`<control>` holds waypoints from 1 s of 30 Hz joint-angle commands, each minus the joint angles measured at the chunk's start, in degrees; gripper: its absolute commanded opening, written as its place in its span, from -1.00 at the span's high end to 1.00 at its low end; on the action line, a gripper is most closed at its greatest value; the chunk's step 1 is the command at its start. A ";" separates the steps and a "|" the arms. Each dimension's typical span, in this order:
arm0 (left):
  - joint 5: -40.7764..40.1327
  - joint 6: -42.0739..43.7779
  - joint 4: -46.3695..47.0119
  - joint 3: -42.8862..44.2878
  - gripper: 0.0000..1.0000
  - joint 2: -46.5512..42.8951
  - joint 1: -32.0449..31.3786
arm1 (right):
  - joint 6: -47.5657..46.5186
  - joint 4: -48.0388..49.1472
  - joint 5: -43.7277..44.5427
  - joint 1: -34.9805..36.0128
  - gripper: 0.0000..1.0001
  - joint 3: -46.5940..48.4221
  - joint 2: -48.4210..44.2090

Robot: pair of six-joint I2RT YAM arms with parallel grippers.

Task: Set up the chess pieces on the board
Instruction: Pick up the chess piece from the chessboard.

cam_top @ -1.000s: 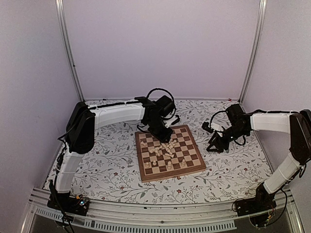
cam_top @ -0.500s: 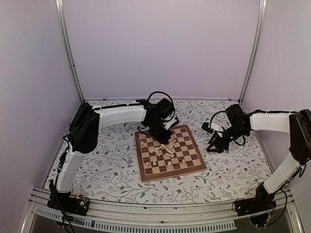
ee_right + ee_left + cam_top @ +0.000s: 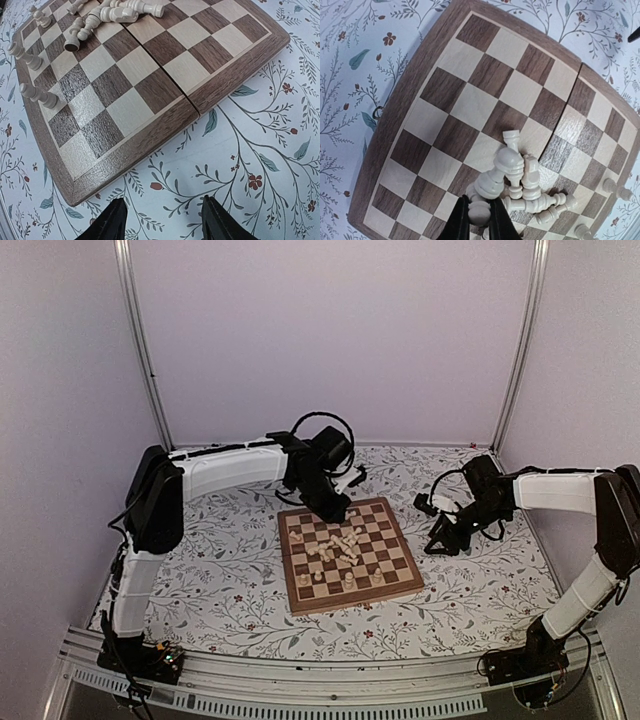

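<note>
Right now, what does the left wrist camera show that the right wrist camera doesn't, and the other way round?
Only the left wrist view shows the left gripper, shut on one pale chess piece at the near edge of the heap. Only the right wrist view shows both fingers of the right gripper, open with nothing between them, over the floral tablecloth just off the board's border. Both show the board, the heap of toppled pieces lying on it, and the tablecloth around it.
</note>
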 commanded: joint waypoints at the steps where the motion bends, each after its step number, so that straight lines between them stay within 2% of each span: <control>1: 1.24 2.94 1.35 -2.35 0.89 -2.27 0.89 | -0.20 -0.49 -1.14 0.36 -0.10 0.84 -0.12; 7: 5.86 3.28 6.87 -5.94 0.89 -5.07 0.90 | 11.90 1.33 -12.38 0.35 -0.14 9.75 -0.77; 9: 6.25 3.00 9.26 -6.95 0.89 -6.02 0.90 | 16.74 -0.45 -17.88 0.37 -0.15 14.87 2.13; 14: 6.76 0.30 11.09 -6.64 0.89 -6.42 0.90 | 24.56 -5.85 -32.24 0.40 -0.12 26.57 16.96; 20: 8.58 -4.11 14.20 -8.38 0.89 -8.13 0.90 | 32.55 -4.45 -39.44 0.43 -0.11 32.21 25.35; 30: 10.87 -6.25 16.58 -9.04 0.87 -8.77 0.72 | 38.99 -0.27 -46.88 2.63 0.03 33.58 28.60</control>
